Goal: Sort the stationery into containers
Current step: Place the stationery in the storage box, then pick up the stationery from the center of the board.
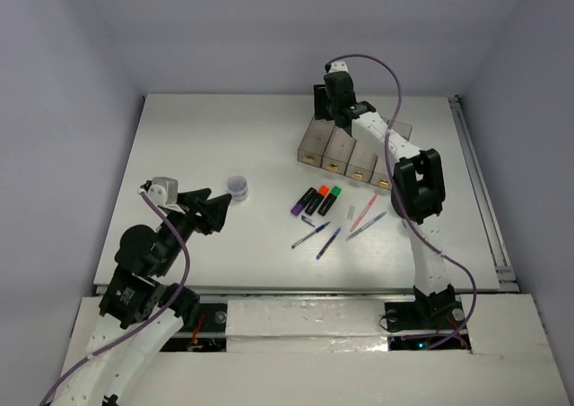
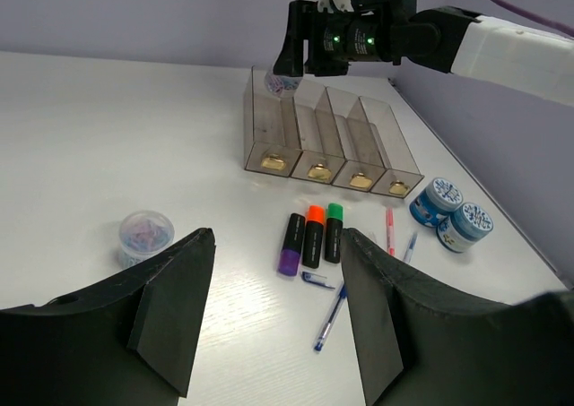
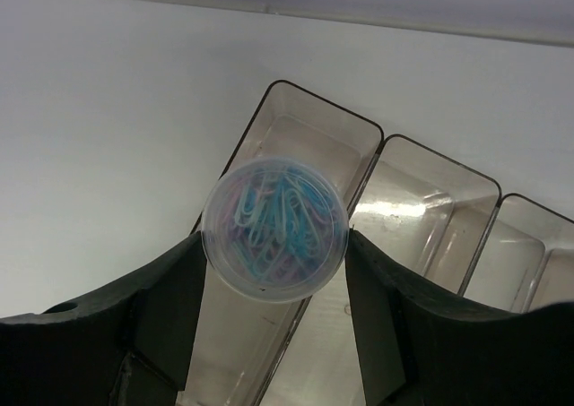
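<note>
Well, the right gripper grips the round paper-clip tub, and the end bin of the containers lies directly beneath it, long axis running slantwise between the fingers; the left gripper gapes wide, well apart.

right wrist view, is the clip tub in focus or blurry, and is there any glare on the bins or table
right wrist: the clip tub is sharp enough to pick out single clips, while the bins behind it look a little softer, with a white glare patch on the second bin's floor; left wrist: a soft bright sheen lies on the table in front of the markers, which stay crisp
</note>
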Robot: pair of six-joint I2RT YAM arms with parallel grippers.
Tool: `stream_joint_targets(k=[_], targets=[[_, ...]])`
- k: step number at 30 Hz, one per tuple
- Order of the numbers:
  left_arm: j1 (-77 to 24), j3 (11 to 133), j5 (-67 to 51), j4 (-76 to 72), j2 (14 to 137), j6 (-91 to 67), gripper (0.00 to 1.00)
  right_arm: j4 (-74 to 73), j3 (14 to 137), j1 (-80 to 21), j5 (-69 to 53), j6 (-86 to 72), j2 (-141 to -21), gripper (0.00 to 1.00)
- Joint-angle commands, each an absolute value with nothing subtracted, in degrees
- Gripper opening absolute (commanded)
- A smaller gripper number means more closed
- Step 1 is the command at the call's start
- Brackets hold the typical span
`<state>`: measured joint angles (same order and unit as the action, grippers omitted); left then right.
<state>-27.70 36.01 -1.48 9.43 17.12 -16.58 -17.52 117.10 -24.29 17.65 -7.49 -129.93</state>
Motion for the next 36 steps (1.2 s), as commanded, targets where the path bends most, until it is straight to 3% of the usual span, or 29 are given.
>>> stream_joint_targets(k=[1, 5, 15, 20, 22, 24, 28, 29, 31, 33, 36], targets=[[-28.04, 35.68, -1.85, 7.21, 17.4, -16.17, 0.54, -14.77, 120.23, -24.43, 15.91, -8.0, -131.39, 0.51], [-28.04, 35.6, -1.93, 7.21, 17.32, -16.17, 0.54, -15.12, 120.23, -24.43, 14.94, -8.79, -133.41, 0.53], [-28.04, 35.6, -2.2, 7.03, 17.05, -16.08, 0.54, -14.77, 118.74, -24.43, 15.38, -9.49, -131.05, 0.79], [-28.04, 35.6, -2.11, 7.03, 16.79, -16.17, 0.54, -12.58, 112.79, -24.43, 12.75, -10.28, -124.03, 0.8], [-28.04, 35.68, -2.02, 7.03, 16.7, -16.08, 0.54, -11.52, 109.18, -25.22, 9.34, -11.24, -121.13, 0.46], [-28.04, 35.77, -1.32, 7.21, 16.7, -16.08, 0.54, -8.36, 102.7, -27.06, 7.13, -11.43, -116.82, 0.0], [-28.04, 36.3, 2.36, 8.08, 16.52, -16.0, 0.51, -6.86, 96.86, -35.31, 3.43, -8.62, -114.26, 0.0], [-28.04, 36.47, 4.46, 8.35, 16.44, -16.17, 0.5, -6.77, 96.33, -37.16, 3.08, -7.92, -114.34, 0.04], [-28.04, 36.65, 6.67, 9.22, 16.17, -16.52, 0.5, -6.94, 95.8, -41.73, 1.77, -6.68, -114.96, 0.56], [-28.04, 37.0, 8.43, 9.67, 16.08, -16.7, 0.49, -7.29, 95.8, -45.15, -0.95, -6.5, -115.57, 0.88], [-28.04, 37.0, 8.44, 9.58, 16.08, -16.79, 0.48, -10.28, 98.52, -47.8, -3.34, -6.15, -118.47, 0.93]])
